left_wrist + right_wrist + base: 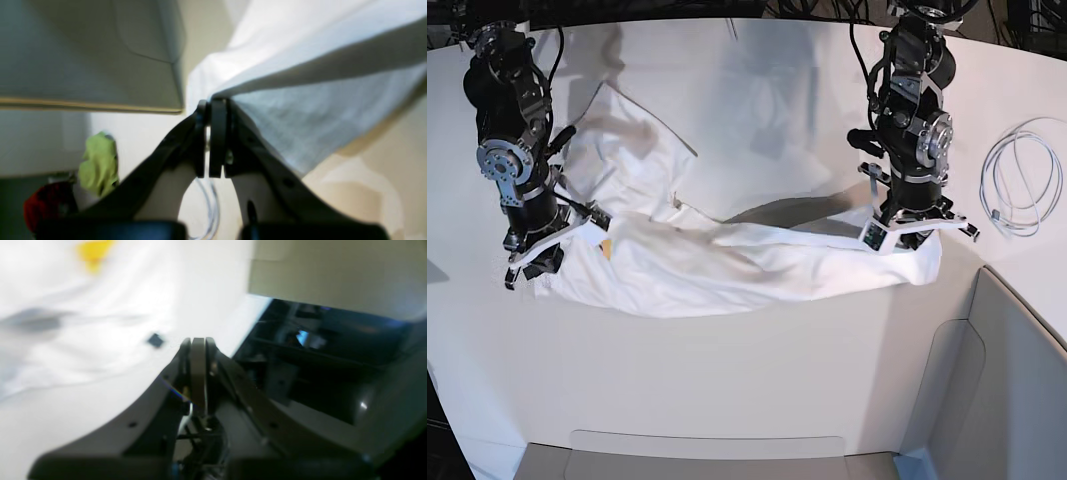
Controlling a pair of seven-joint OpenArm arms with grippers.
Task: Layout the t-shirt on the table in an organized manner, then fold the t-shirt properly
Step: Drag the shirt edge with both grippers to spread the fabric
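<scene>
The white t-shirt [727,255] hangs from my left gripper, its other end on the white table [757,370], with part of it bunched behind. On the base view's right, my left gripper [895,238] is shut on the shirt's right end. In the left wrist view its jaws [213,101] pinch a fold of the cloth [317,110]. On the base view's left, my right gripper [532,262] is shut above the shirt's left corner, not holding it. In the right wrist view its closed tips [198,341] are empty, clear of the cloth [83,323], which shows a yellow print.
A coiled white cable [1019,180] lies on the table at the far right. Grey padded panels stand at the lower right [1007,380] and along the front edge [707,455]. Green [98,163] and red [46,203] items sit off the table.
</scene>
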